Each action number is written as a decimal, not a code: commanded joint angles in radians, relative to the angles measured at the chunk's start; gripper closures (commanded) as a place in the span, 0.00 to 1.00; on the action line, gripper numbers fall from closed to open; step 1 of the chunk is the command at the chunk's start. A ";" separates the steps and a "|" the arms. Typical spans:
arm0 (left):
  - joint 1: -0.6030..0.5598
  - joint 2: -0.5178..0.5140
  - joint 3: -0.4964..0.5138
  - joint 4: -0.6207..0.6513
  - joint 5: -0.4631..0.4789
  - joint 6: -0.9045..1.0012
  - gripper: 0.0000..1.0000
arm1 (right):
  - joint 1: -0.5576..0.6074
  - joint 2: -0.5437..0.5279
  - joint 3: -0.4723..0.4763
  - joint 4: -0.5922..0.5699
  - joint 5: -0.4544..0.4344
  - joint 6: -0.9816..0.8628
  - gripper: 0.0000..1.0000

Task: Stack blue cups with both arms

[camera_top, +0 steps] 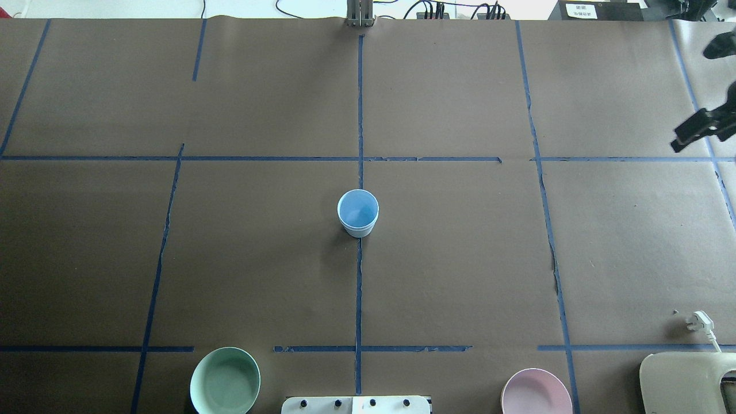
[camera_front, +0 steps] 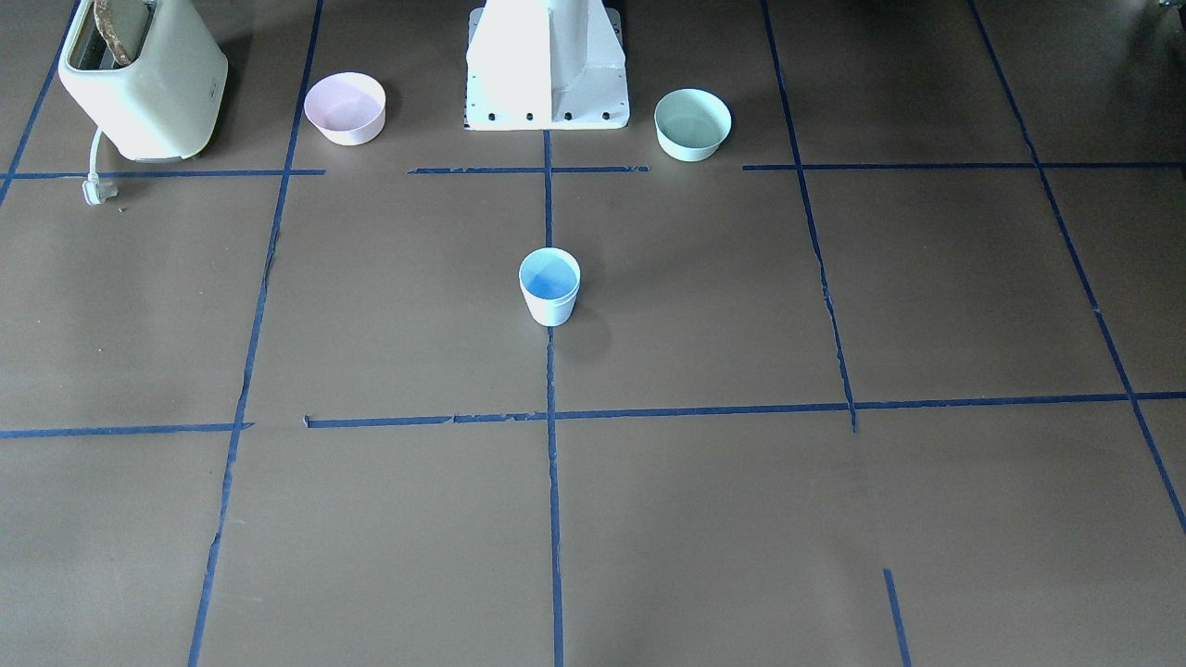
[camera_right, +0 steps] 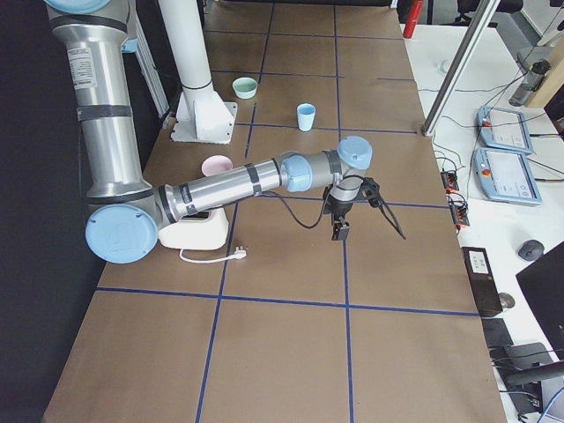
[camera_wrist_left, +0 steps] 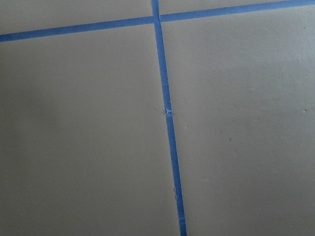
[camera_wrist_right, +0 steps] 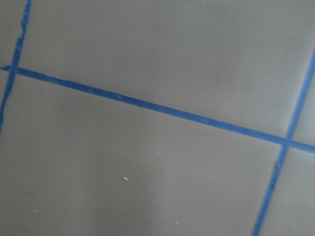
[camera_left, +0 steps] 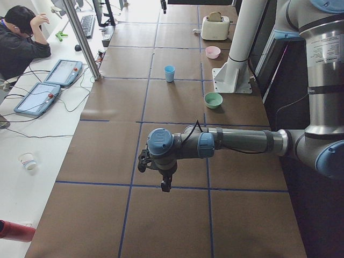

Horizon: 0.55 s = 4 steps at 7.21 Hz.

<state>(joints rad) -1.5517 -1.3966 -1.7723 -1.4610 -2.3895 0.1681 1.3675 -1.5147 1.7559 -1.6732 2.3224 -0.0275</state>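
Starting at my base [camera_front: 547, 93], a green bowl [camera_front: 692, 123] sits on my left and a pink bowl [camera_front: 346, 107] on my right. Farther out, a blue cup [camera_front: 549, 287] stands upright on the surface [camera_front: 741, 306], over its centre tape line [camera_front: 553, 463]. Beyond it, off to the sides, my right end effector [camera_right: 370, 231] hangs spread open and empty. Of my left end effector [camera_left: 154, 174] I cannot tell whether it is open or closed.
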 commanded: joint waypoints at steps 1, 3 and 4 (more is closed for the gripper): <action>-0.002 -0.001 -0.001 0.001 0.000 0.001 0.00 | 0.183 -0.161 0.002 0.001 0.034 -0.260 0.01; -0.002 0.002 -0.007 0.001 0.001 0.001 0.00 | 0.226 -0.241 -0.003 0.000 0.026 -0.279 0.00; -0.002 0.010 -0.007 0.002 0.010 0.001 0.00 | 0.226 -0.249 -0.006 0.000 0.028 -0.281 0.00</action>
<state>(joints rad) -1.5539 -1.3929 -1.7786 -1.4599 -2.3862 0.1683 1.5833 -1.7372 1.7534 -1.6730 2.3494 -0.3016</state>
